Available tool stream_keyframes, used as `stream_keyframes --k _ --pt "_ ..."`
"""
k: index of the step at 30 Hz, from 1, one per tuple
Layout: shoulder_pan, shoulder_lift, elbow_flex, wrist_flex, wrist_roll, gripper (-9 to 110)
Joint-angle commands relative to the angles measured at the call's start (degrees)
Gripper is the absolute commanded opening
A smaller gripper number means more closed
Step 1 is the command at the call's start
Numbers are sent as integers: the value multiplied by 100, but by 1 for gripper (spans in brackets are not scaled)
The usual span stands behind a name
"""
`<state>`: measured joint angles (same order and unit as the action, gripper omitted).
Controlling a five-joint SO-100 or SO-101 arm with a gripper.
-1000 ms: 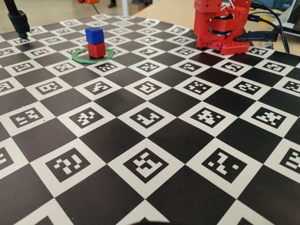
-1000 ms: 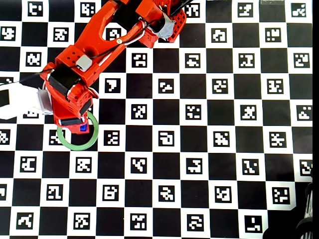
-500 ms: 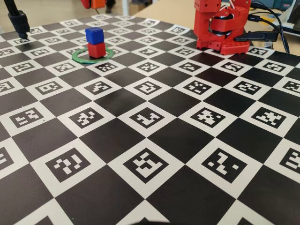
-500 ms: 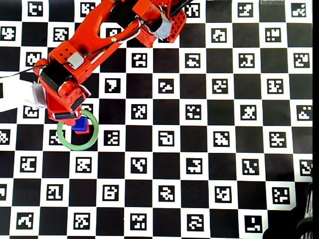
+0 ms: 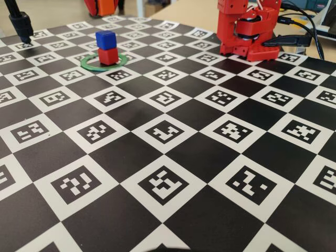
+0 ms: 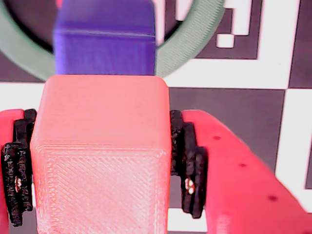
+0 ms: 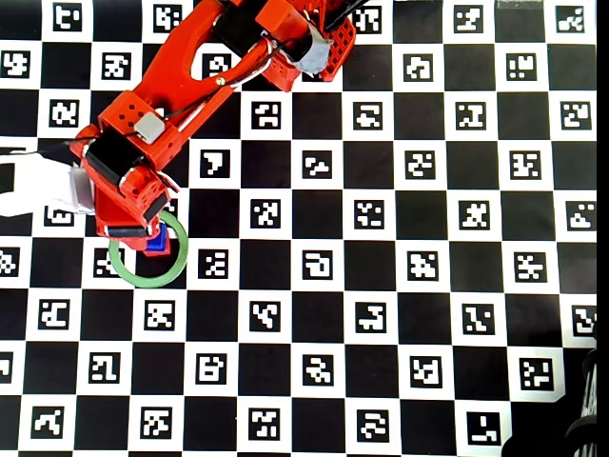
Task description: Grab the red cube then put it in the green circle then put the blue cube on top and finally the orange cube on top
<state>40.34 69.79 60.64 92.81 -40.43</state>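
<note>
In the fixed view the blue cube (image 5: 105, 39) sits on the red cube (image 5: 108, 55) inside the green circle (image 5: 104, 63). My gripper (image 5: 101, 6) hangs above and behind the stack at the top edge, shut on the orange cube (image 5: 107, 6). The wrist view shows the orange cube (image 6: 102, 151) clamped between the black pads (image 6: 189, 165) of the gripper (image 6: 102, 163), with the blue cube (image 6: 105, 44) and part of the green circle (image 6: 195, 41) just beyond it. In the overhead view the gripper (image 7: 133, 228) covers part of the blue cube (image 7: 158, 243) and of the green circle (image 7: 143, 278).
The arm's red base (image 5: 247, 31) stands at the back right with black cables (image 5: 307, 26) beside it. A black stand (image 5: 21, 23) rises at the back left. The checkered marker board (image 5: 168, 131) covers the table.
The gripper with the orange cube has come lower into the fixed view. In the overhead view it shifted left off the stack, then partly back over it.
</note>
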Motion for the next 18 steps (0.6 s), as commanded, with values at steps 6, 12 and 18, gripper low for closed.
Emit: stream_keyframes --k 6,12,18 --pt "-79 589 79 -229 193 8" --pt "-97 677 211 -264 272 8" --pt "-114 721 316 -316 325 8"
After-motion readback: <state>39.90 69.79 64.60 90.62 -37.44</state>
